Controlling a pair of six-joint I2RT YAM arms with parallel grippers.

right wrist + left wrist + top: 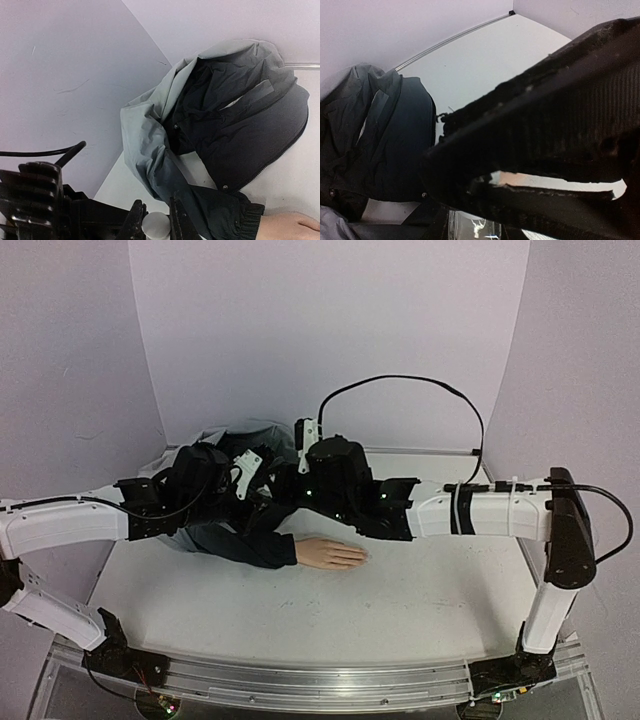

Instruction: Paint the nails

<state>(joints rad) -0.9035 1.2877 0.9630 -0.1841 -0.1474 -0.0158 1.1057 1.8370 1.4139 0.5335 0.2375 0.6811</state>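
Observation:
The pale mannequin hand lies flat on the white table, coming out of a dark navy sleeve. Its nails are too small to make out from above. Both grippers meet above the sleeve, behind the hand. In the right wrist view my right gripper is shut on the round white cap of a small bottle. The left gripper has its dark jaws closed, and a bit of clear bottle glass shows at their tips. The hand's wrist shows at the lower right.
The crumpled navy-and-grey jacket lies heaped at the back left against the lilac wall. A black cable arches over the right arm. Bare table lies in front of the hand.

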